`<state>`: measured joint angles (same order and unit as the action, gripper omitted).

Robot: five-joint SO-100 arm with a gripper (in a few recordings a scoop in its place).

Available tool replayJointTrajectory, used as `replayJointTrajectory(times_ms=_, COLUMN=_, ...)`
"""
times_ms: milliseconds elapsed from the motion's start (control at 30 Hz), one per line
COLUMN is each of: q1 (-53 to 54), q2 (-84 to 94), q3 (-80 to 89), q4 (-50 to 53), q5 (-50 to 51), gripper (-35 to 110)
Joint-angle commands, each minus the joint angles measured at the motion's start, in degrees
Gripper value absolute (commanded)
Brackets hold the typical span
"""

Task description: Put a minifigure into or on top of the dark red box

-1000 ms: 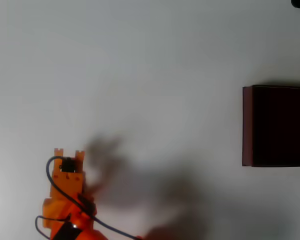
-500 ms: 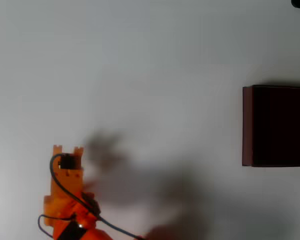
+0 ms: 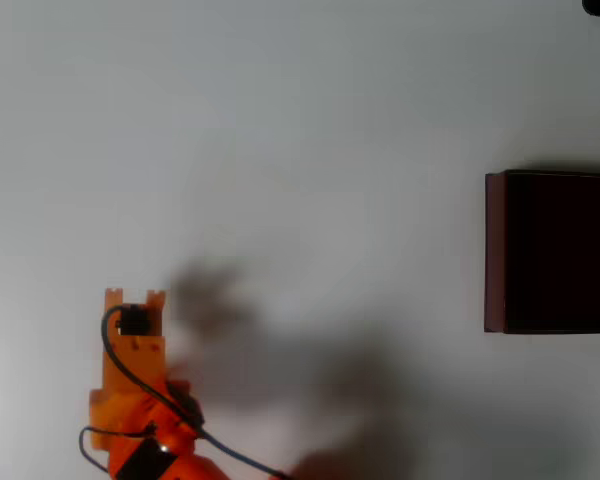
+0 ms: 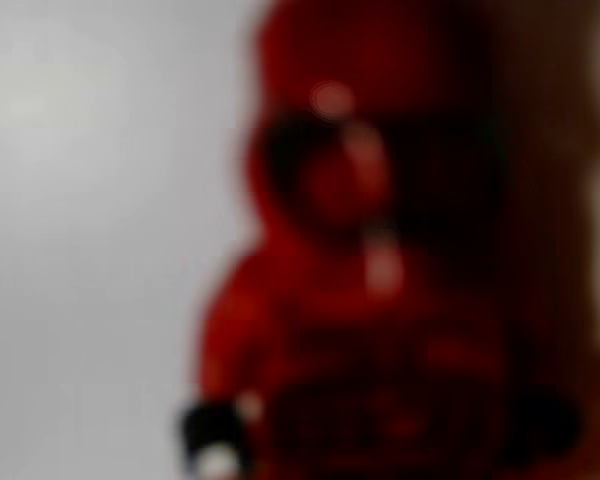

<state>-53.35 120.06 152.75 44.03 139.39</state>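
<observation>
Gripper [image 3: 135,300] looks clamped on the tiny mostly red toy minifigure [image 4: 370,300] (blurry, so probably), well apart from the large maroon rectangular box [image 3: 495,250], ready for carrying.

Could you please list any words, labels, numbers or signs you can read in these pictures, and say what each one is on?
None can be read.
The dark red box, the orange arm and the table carry no visible text in the overhead view.
The minifigure is too blurred in the wrist view to tell whether it has any print.
</observation>
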Motion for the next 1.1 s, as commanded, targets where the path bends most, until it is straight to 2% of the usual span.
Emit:
replayJointTrajectory(times_ms=0, q1=1.05, q2=5.10, q3=-1.76, q4=8.88, q5=-2.37, gripper=1)
replayJointTrajectory(times_ms=200, q1=10.37, q2=15.38, q3=-9.14, q4=28.30, q5=-14.94, gripper=1)
replayJointTrajectory(times_ms=467, q1=32.17, q2=29.53, q3=-12.13, q4=41.84, q5=-40.69, gripper=1)
replayJointTrajectory(times_ms=733, q1=55.37, q2=32.96, q3=-17.93, q4=44.74, q5=-68.03, gripper=0)
replayJointTrajectory(times_ms=1067, q1=73.48, q2=21.18, q3=-29.97, q4=43.07, q5=-89.65, gripper=0)
